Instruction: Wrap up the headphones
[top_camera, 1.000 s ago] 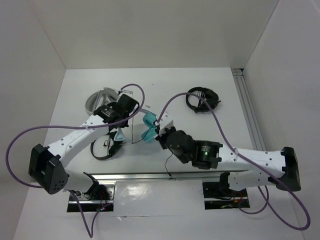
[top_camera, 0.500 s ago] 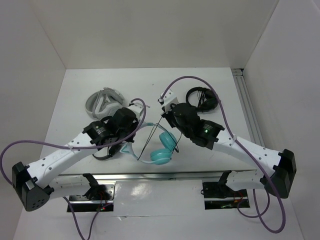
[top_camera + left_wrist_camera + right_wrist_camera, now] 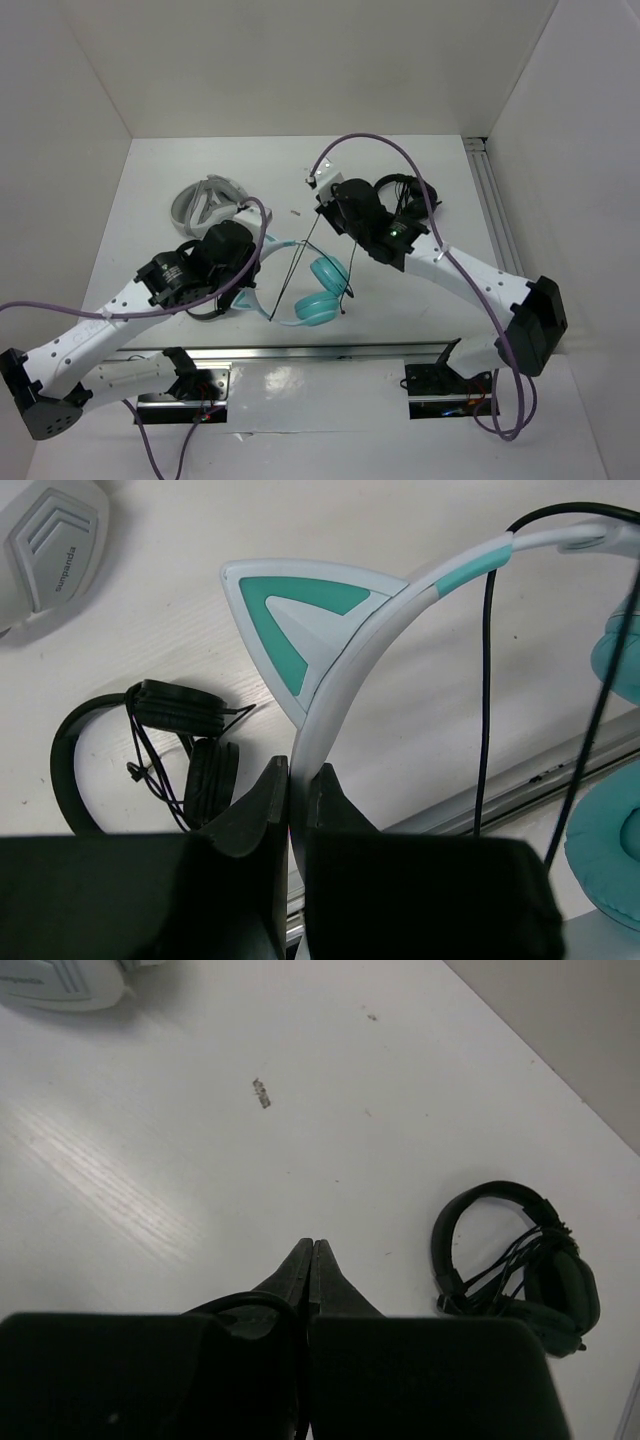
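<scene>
Near the middle of the white table (image 3: 400,310), a little toward 6 o'clock in the top view: the teal cat-ear headphones (image 3: 318,306), 2 ear cups close together. Resting or just lifted, impossible to tell.

Pale blue headband (image 3: 400,590) off toward 9 o'clock of the cups, pinched close below 1 cat-ear point (image 3: 300,615) by the left gripper (image 3: 298,777), jaws clamped tight on its edge.

Thin black cable (image 3: 296,266) taut in a straight slant from 8 o'clock of the cups up to 12 o'clock, ending at the right gripper (image 3: 311,1252). Fingers there pressed together with no gap, a short loop of that cable just at 9 o'clock of them in the right wrist view; nipped on the cable, to judge by the taut line from above.

At 10 o'clock on the table, well apart from the cups: bulky grey-white headphones (image 3: 205,200). At 2 o'clock, partly behind the right arm: small black headphones (image 3: 520,1260), own cord bunched against them. Under the left arm at 8 o'clock: a 2nd small black pair (image 3: 150,745), lying flat, near the clamped headband in the left wrist view.

Small pale scrap (image 3: 261,1093) alone on the table at 9 o'clock of the right fingers. Metal rail (image 3: 330,350) along the near edge at 6 o'clock.
</scene>
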`<state>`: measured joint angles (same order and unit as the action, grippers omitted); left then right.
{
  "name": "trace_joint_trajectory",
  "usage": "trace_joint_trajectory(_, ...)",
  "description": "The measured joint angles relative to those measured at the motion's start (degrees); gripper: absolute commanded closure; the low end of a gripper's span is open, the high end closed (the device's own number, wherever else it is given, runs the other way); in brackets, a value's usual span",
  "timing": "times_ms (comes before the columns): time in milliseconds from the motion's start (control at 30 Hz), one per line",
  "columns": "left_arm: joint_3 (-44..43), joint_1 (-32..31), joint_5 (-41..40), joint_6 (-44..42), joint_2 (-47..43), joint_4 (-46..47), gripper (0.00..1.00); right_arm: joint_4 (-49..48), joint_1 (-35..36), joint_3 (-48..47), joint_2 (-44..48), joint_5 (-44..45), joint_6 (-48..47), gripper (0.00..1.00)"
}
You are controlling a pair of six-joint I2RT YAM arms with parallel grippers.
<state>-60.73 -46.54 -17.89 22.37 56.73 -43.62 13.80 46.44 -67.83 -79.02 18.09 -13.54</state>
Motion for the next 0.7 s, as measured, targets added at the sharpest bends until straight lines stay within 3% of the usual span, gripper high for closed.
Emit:
trace_joint_trajectory(167, -1.16, -0.07, 0.70, 0.04, -1.33, -1.22, 1.00, -0.20, -3.78, -2.08, -4.66, -3.61, -0.96, 0.99)
trace_joint_trajectory(333, -2.84, -0.92, -0.42, 0.07, -1.53, -4.13, 1.00, -0.04, -7.10, -4.85, -5.97, -14.38, -1.42, 0.96)
trace_joint_trajectory(433, -3.72, -1.07, -0.44, 0.07, -1.53, -5.03, 1.00, -1.14, -8.57, -5.25, -5.97, -19.76, -1.27, 1.00)
trace_joint_trajectory(700, -6.69, -1.42, 0.39, 0.09, -1.62, -8.07, 1.00, -8.98, -10.29, 0.87, -8.46, -30.18, 1.73, 1.00)
